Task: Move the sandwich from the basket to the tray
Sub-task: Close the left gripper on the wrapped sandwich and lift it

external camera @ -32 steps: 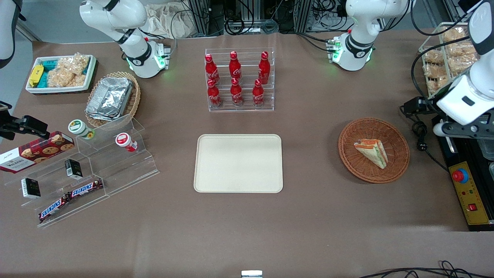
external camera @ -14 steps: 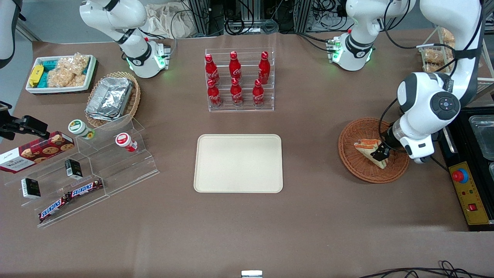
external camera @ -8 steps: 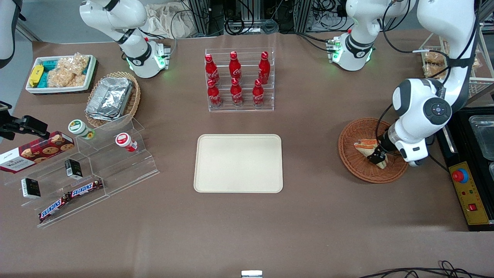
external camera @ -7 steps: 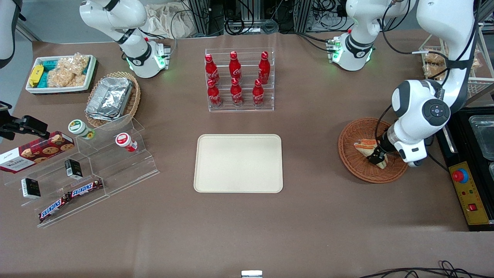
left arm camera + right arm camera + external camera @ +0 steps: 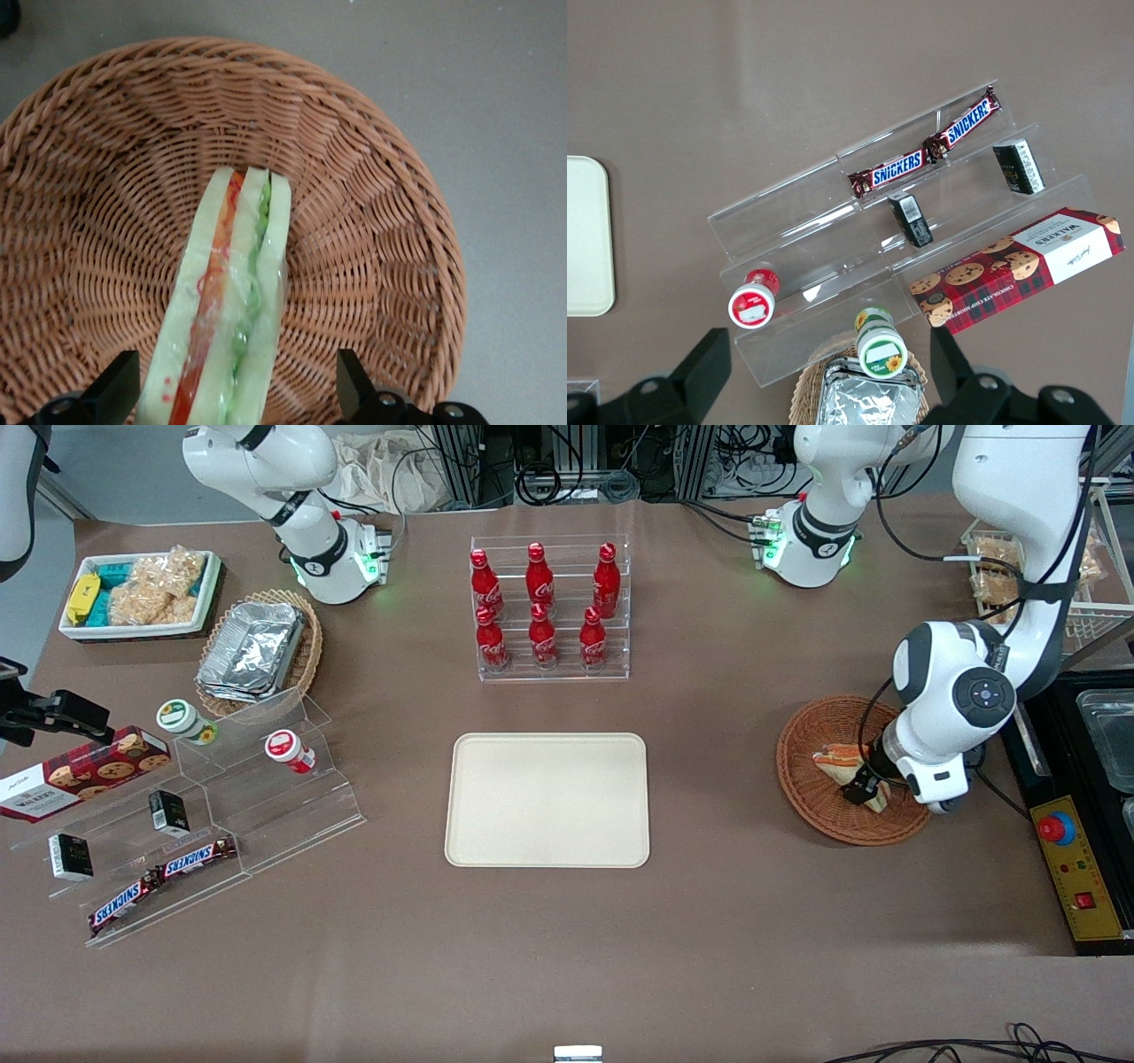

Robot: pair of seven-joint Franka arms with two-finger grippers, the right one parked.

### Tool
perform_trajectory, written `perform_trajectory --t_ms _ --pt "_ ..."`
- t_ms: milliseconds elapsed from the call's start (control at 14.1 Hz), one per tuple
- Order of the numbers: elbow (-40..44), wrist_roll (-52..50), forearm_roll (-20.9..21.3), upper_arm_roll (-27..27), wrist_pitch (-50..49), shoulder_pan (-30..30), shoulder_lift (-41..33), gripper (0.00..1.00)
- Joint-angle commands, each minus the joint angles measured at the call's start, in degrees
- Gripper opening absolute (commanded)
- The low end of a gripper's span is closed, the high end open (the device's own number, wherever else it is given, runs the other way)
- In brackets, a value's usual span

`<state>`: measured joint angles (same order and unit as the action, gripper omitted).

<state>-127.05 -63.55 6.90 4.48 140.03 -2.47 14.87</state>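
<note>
Gripper (image 5: 235, 394): spread wide, one finger on each side of the sandwich (image 5: 232, 310), not gripping.
Basket (image 5: 802, 779): sandwich inside.
Tray (image 5: 547, 799): well apart.

The wrapped sandwich (image 5: 837, 763) stands on edge in the wicker basket (image 5: 811, 797), at three o'clock from the empty beige tray (image 5: 547, 800); the hand (image 5: 864, 788) straddles it, fingers apart.

Round reddish-brown woven wicker basket (image 5: 372, 221): rough, ribbed weave | triangular sandwich (image 5: 232, 301): pale bread, wrapped in glossy clear film | cream-beige rectangular tray (image 5: 547, 799): smooth, matt | black-fingered gripper (image 5: 232, 403), spread around the sandwich: matt plastic | brown table covering (image 5: 709, 921): matt, smooth
</note>
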Motion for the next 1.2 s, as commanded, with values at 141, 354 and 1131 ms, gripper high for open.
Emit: perform_trajectory --t_ms 141,354,1131 --pt "-0.6 -0.8 1.7 0.4 1.4 -0.3 0.2 0.02" --pt "-0.7 -1.5 1.8 1.1 -0.4 0.5 -0.2 0.0" --pt "20.3 4.4 -2.0 4.8 -29.7 0.6 -1.4 0.0"
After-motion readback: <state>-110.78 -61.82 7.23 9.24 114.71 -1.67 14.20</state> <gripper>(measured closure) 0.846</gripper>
